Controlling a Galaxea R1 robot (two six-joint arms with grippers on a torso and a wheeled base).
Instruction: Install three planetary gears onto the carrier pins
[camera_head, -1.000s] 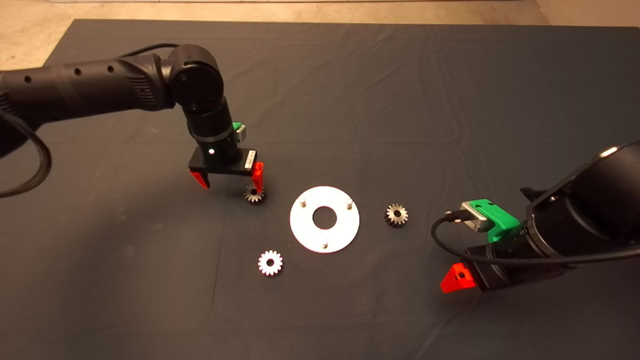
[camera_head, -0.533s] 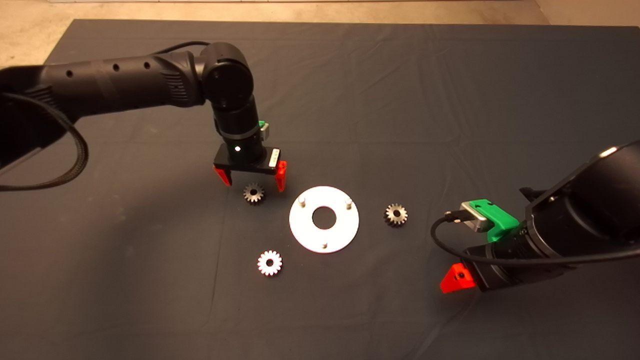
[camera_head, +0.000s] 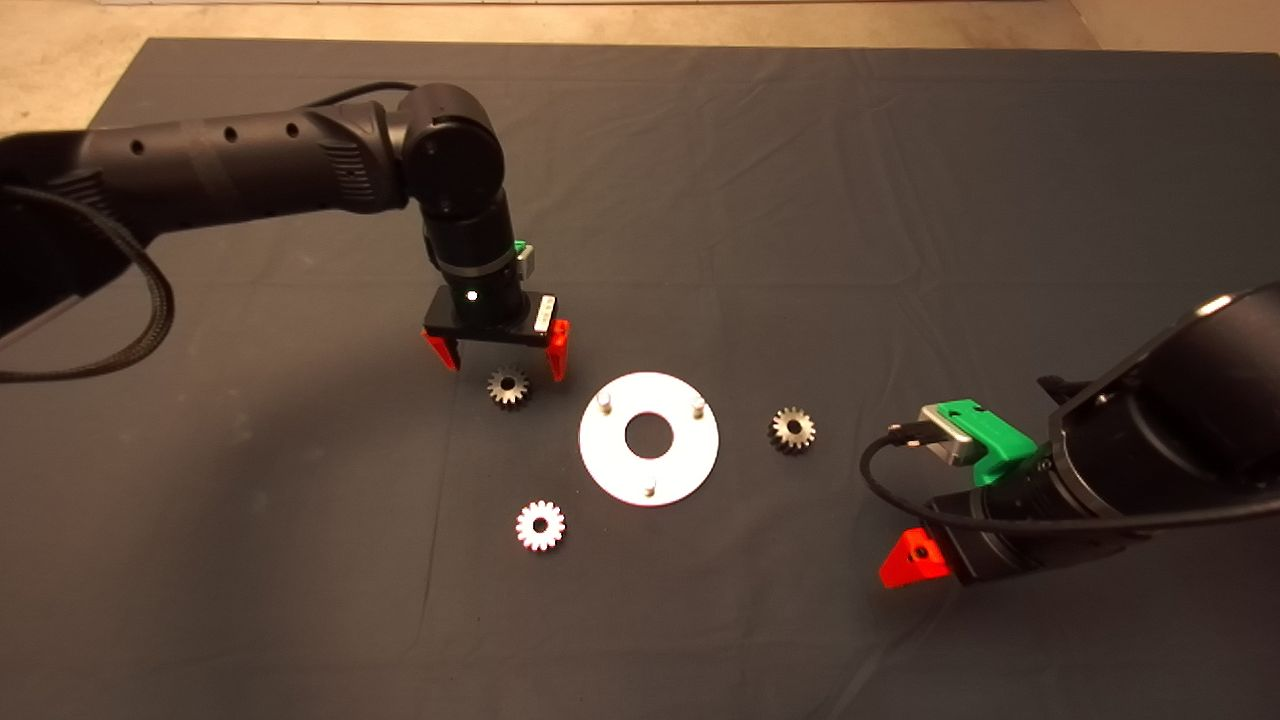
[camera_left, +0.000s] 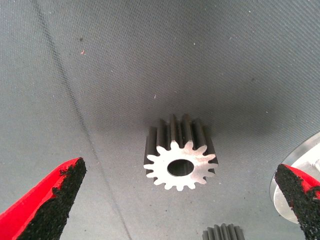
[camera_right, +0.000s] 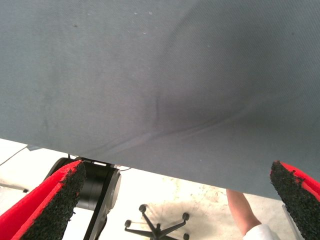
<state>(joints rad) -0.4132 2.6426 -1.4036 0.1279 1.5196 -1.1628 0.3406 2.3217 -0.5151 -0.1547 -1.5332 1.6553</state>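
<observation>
A white disc (camera_head: 610, 460) with three silvery carrier pins (camera_head: 604, 403) lies mid-mat. Three silvery planetary gears lie around it: one to its left (camera_head: 509, 386), one at lower left (camera_head: 540, 525), one to its right (camera_head: 792, 430). All three pins are bare. My left gripper (camera_head: 497, 364) is open and hovers just above and behind the left gear, fingers either side. The left wrist view shows that gear (camera_left: 181, 159) lying flat between the open fingers (camera_left: 50, 197), with the disc's rim (camera_left: 300, 165) beside one pad. My right gripper (camera_right: 175, 200) is open and empty at the mat's lower right.
The right wrist view looks past the mat's edge (camera_right: 150, 167) at the floor, where a chair base (camera_right: 157, 227) and a person's arm (camera_right: 245, 217) show. The dark mat (camera_head: 900, 200) has open room at the back and right.
My left arm has swung right until its open fingers straddle the left gear, then settled there. The right arm and the gears have not moved.
</observation>
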